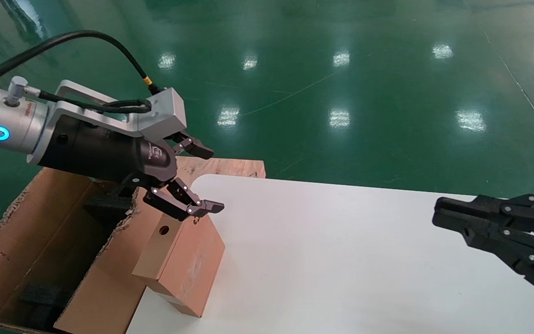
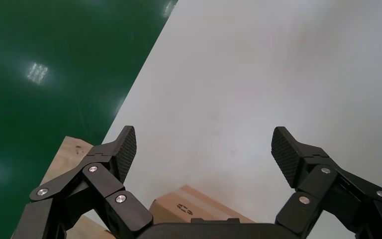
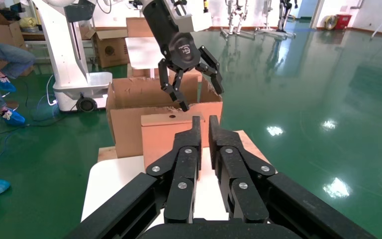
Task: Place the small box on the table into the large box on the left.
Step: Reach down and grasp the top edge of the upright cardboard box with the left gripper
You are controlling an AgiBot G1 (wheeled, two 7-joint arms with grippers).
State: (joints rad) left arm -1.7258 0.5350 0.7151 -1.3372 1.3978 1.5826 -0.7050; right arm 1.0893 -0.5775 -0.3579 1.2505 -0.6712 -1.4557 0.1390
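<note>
The small box (image 1: 179, 264) stands on end at the left edge of the white table (image 1: 341, 260), its holed face turned up, right beside the large box (image 1: 40, 241). The large box has torn edges and black foam inside. My left gripper (image 1: 211, 178) is open and empty just above the small box's top; its lower finger is close over the top edge. In the left wrist view the gripper (image 2: 204, 144) is spread wide, with the small box (image 2: 199, 206) below the palm. My right gripper (image 1: 438, 215) is shut and empty over the table's right side.
A plywood board (image 1: 230, 167) lies behind the table's far left corner. The right wrist view shows the small box (image 3: 164, 134), the large box (image 3: 129, 119), a white robot base (image 3: 69, 74) and a seated person (image 3: 0, 55) beyond. Green floor surrounds the table.
</note>
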